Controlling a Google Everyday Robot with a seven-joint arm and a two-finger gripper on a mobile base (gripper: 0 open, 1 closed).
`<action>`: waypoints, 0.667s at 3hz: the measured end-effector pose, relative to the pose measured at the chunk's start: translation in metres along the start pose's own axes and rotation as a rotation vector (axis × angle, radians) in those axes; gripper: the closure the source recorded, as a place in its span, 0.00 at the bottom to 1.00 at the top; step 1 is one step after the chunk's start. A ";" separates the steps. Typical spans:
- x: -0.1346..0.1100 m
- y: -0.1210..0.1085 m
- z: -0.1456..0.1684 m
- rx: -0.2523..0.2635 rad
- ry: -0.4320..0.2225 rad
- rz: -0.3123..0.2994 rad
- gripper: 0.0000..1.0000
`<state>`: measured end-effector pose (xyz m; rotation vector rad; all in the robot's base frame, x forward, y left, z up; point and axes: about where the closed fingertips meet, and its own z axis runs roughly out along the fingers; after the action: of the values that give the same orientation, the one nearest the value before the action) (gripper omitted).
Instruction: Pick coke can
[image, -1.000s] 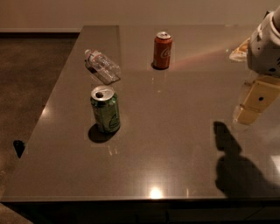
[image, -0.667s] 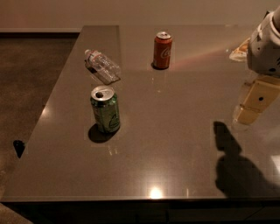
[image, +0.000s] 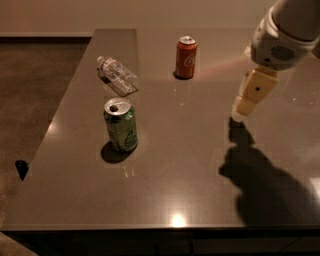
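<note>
While the claw (image: 241, 106) hangs over the desk's (image: 190, 165) right side, wide open, the coke can (image: 186, 58) stands upright up-left of it, well apart.

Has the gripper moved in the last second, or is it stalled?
Yes. The gripper has shifted left, closer to the coke can, which stands exactly where it did. The gripper now hovers to the can's right.

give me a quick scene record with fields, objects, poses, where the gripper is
target: coke can, upright, far middle of the table
arm: gripper, above the table's right side, apart from the coke can
distractor 1: green can, upright, near left
distractor 2: plastic bottle, lying on its side, behind the green can
</note>
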<state>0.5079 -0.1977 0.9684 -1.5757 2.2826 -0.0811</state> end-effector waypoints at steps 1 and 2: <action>-0.026 -0.048 0.027 0.016 -0.042 0.078 0.00; -0.049 -0.096 0.049 0.044 -0.099 0.141 0.00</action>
<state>0.6248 -0.1809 0.9595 -1.3616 2.2910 -0.0156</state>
